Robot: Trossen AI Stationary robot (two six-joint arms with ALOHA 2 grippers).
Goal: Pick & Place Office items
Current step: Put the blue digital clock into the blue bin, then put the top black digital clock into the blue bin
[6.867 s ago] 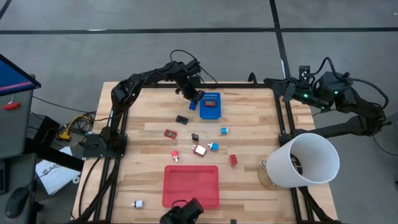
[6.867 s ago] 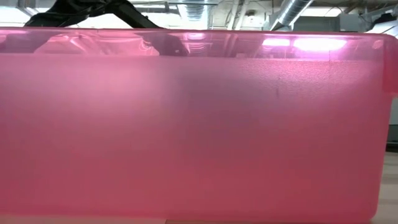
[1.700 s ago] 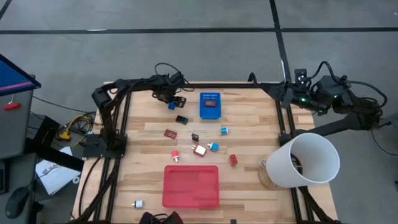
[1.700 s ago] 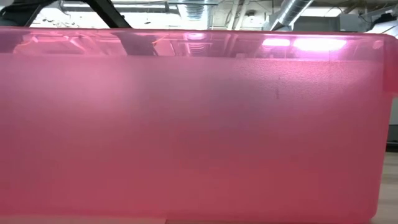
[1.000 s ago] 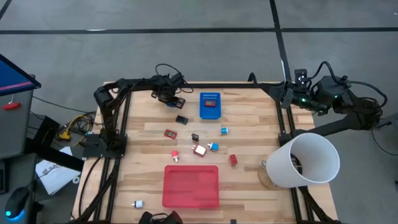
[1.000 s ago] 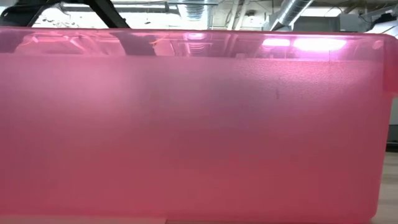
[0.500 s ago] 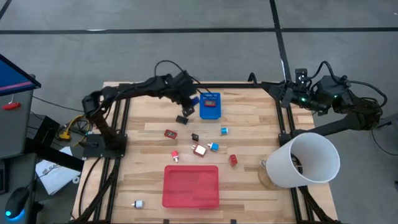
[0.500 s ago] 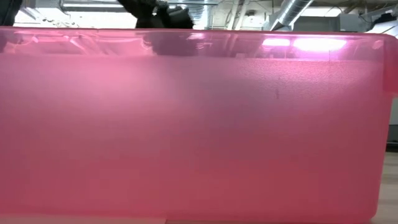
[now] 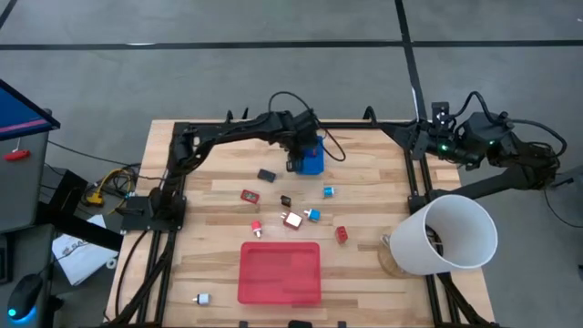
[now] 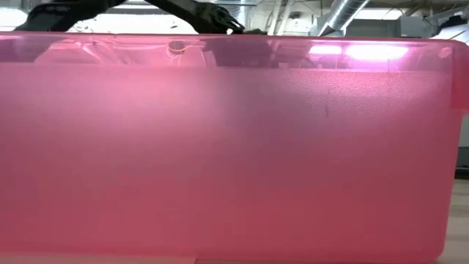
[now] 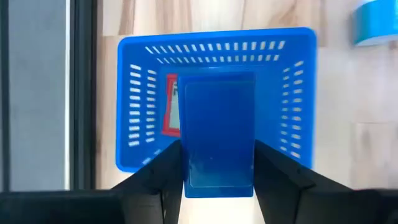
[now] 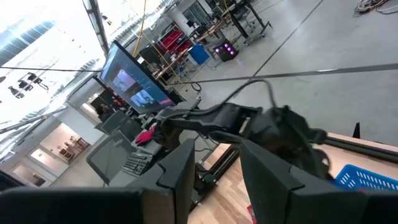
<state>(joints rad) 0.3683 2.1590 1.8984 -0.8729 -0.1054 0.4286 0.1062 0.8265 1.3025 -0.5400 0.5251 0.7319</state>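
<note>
Wooden surface (image 9: 364, 264) carried loose office items: black piece (image 9: 266, 175), red piece (image 9: 248, 195), white/silver piece (image 9: 200, 298) near the front edge. Blue item (image 11: 219, 140) sat clamped in the left tool (image 11: 217, 180), directly over the blue bin (image 11: 298, 112), which already held a red-bordered piece (image 11: 169, 112). Change: half a second back the left tool was short of the bin by the black piece; it had now swung over the bin with the blue item. Likely meaning: transport done, release is next. Right tool (image 12: 217, 180) parked high off the right rear corner, fingers apart, nothing between them. Red tray (image 9: 280, 271) at front held nothing I could see; its wall blocked the low view.
</note>
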